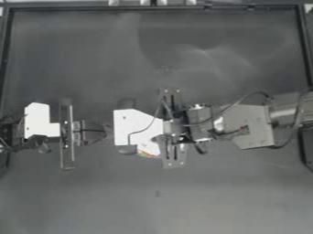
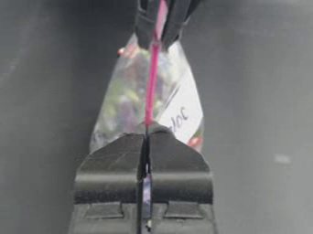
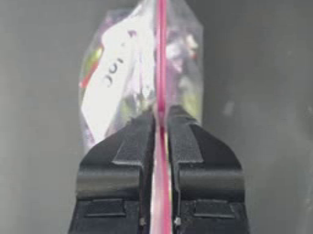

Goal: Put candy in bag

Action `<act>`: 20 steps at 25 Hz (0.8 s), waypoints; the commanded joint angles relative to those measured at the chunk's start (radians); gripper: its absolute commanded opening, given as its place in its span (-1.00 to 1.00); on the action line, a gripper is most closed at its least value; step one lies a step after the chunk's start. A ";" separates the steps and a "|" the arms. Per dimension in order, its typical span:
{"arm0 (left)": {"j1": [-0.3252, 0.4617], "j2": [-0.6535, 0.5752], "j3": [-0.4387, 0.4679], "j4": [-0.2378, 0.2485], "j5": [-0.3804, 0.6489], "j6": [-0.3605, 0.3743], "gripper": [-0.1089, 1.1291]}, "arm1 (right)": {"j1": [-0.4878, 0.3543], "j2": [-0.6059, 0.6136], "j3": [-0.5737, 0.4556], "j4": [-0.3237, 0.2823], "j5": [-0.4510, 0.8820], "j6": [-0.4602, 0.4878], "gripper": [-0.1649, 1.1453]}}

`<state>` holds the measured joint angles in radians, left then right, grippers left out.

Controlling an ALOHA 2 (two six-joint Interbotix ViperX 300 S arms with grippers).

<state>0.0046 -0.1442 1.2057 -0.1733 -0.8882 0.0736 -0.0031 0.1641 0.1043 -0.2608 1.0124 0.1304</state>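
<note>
the bag [image 2: 143, 103], white label [image 3: 113, 91] reading roughly "loc", hangs with its pink seal strip [image 3: 161, 59] stretched between left gripper [image 2: 147, 132] and right gripper [image 3: 160, 116], both clamped on it.

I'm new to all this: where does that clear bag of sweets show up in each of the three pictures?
Top view: the bag peeks out mid-table, where the two arms meet.
Left wrist view: it hangs in the middle, beyond the left claw, with the right claw pinching its far end.
Right wrist view: it fills the upper middle, above the right claw.
Shared landmark: the pink seal strip.
</note>
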 commanded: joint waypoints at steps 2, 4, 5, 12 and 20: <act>-0.002 -0.011 0.002 -0.003 0.000 -0.002 -0.48 | -0.003 -0.077 0.048 -0.003 -0.025 0.032 -0.15; -0.003 -0.011 0.002 -0.005 0.000 -0.002 -0.48 | -0.005 -0.097 0.077 -0.009 -0.038 0.052 -0.15; -0.005 -0.011 0.002 -0.008 0.000 -0.002 -0.48 | -0.003 -0.106 0.089 -0.011 -0.048 0.058 -0.15; -0.018 -0.009 0.002 -0.029 0.002 0.000 -0.48 | -0.005 -0.156 0.164 -0.014 -0.097 0.084 -0.16; -0.018 -0.009 -0.005 -0.034 0.003 0.000 -0.48 | -0.006 -0.209 0.241 -0.017 -0.132 0.120 -0.16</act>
<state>-0.0138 -0.1442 1.2042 -0.2025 -0.8851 0.0721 -0.0046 0.0031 0.3359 -0.2746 0.8790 0.2424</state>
